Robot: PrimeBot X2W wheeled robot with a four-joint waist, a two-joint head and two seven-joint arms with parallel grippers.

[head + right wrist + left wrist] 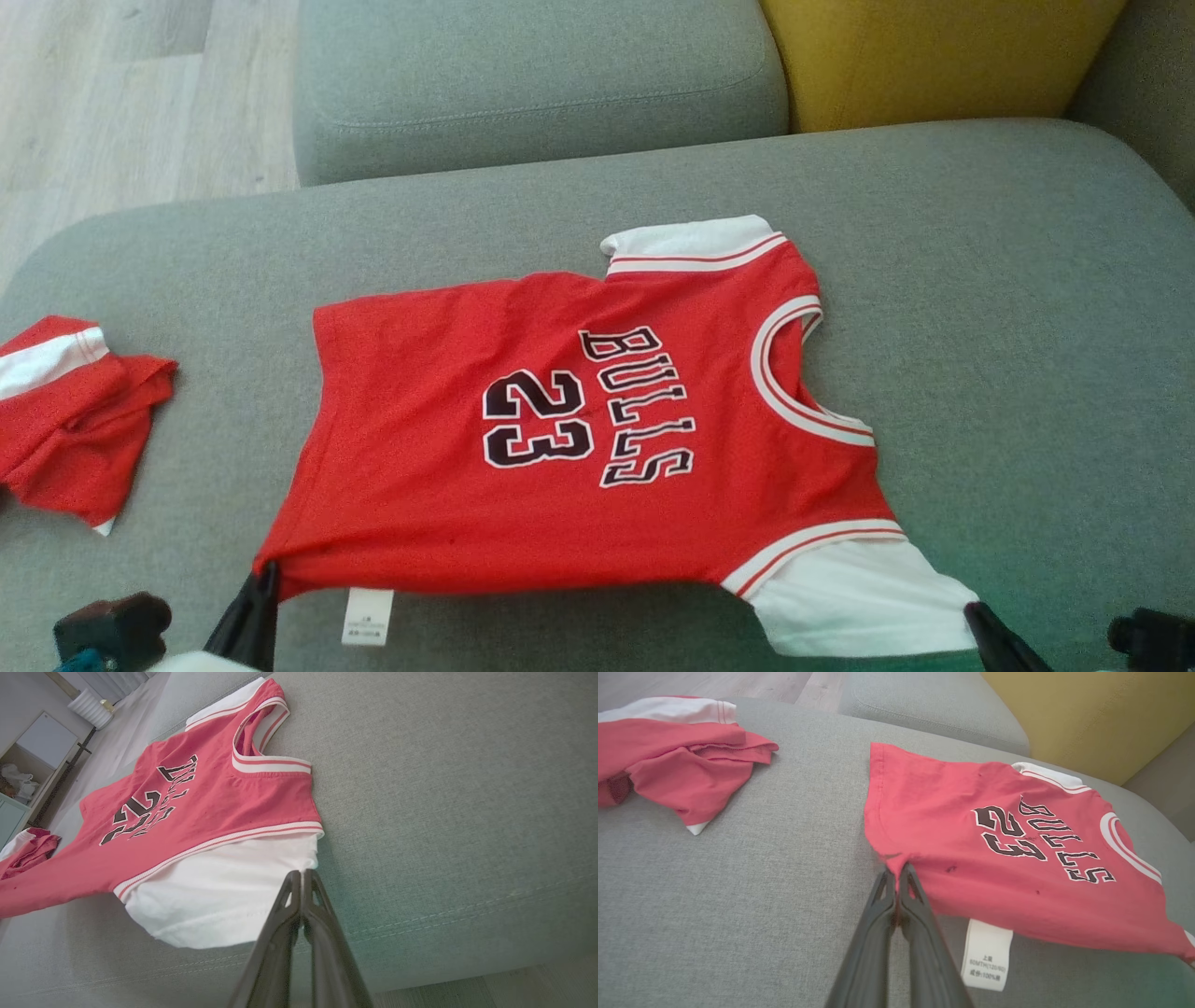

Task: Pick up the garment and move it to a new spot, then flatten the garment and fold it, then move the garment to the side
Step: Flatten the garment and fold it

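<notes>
The garment point(560, 429) is a red "BULLS 23" jersey with white sleeves, spread face up on the grey sofa seat point(1008, 308), its near edge lifted slightly. My left gripper point(264, 571) is shut on the garment's near hem corner point(896, 861), beside a hanging white label point(986, 954). My right gripper point(973, 611) is shut on the corner of the near white sleeve point(233, 891), as the right wrist view shows point(301, 873). The jersey point(187, 798) stretches between the two grips.
A second crumpled red and white garment point(70, 415) lies at the seat's left end point(677, 756). A grey back cushion point(532, 75) and a yellow cushion point(934, 56) stand behind. Wooden floor point(121, 93) lies to the far left. The seat's front edge point(420, 961) is close below my grippers.
</notes>
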